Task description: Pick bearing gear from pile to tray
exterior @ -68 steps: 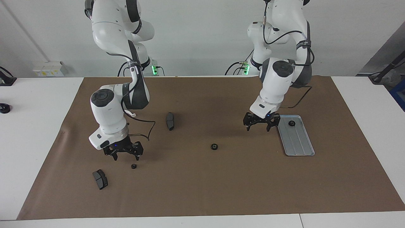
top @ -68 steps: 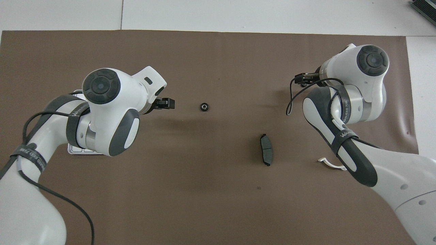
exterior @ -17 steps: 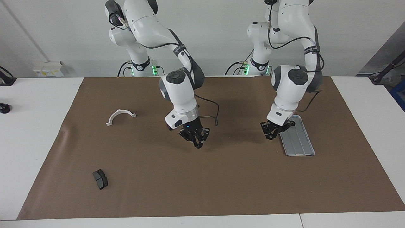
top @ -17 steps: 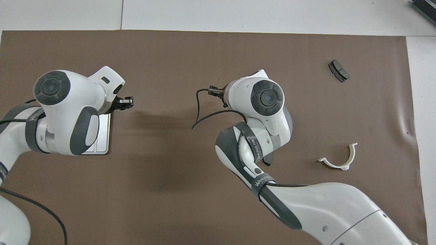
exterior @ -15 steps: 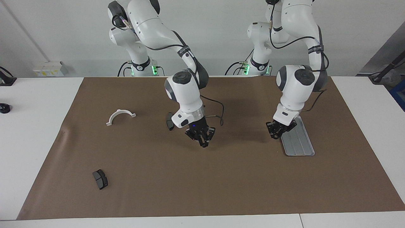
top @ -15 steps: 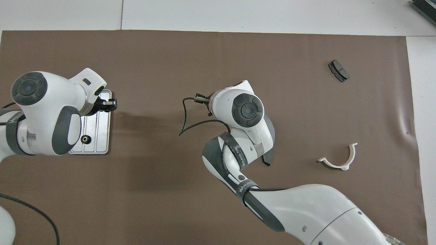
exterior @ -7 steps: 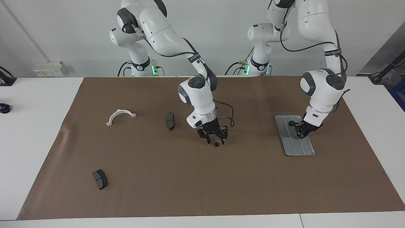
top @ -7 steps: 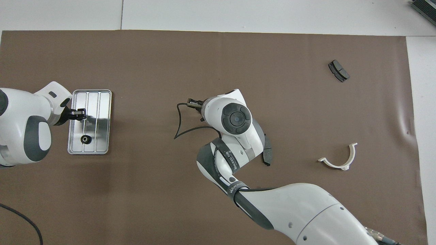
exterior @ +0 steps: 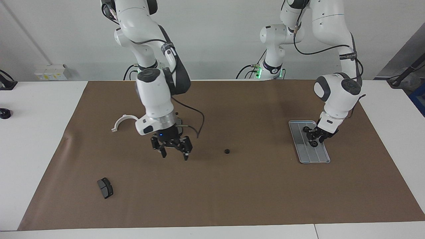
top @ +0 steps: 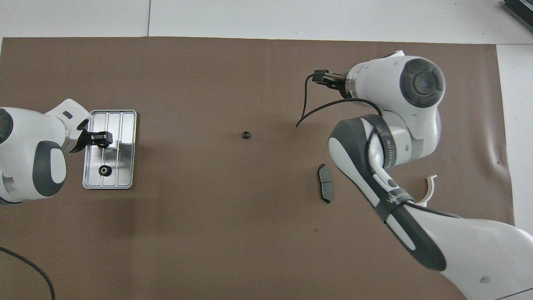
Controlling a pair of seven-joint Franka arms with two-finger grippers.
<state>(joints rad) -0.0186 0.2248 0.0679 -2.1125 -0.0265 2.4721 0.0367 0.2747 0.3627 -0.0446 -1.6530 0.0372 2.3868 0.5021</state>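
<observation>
The silver-grey tray [exterior: 316, 156] [top: 125, 125] lies toward the left arm's end of the brown mat. One black bearing gear [top: 104, 170] rests in its end nearer the robots. My left gripper [exterior: 314, 139] [top: 101, 139] hangs low over the middle of the tray, and whether it holds a gear does not show. A second bearing gear [exterior: 226, 151] [top: 246, 135] lies alone on the middle of the mat. My right gripper [exterior: 174, 155] is open and holds nothing. It hangs over bare mat between that gear and the white half-ring [exterior: 123, 120] [top: 429, 191].
One dark brake pad [exterior: 105, 188] lies toward the right arm's end of the mat, farther from the robots than the half-ring. Another brake pad [top: 325, 188] lies beside the right arm's wrist. White table surrounds the mat.
My right gripper rose from above the gear on the middle of the mat and swung back toward its own end. My left gripper moved from beside the tray to over it.
</observation>
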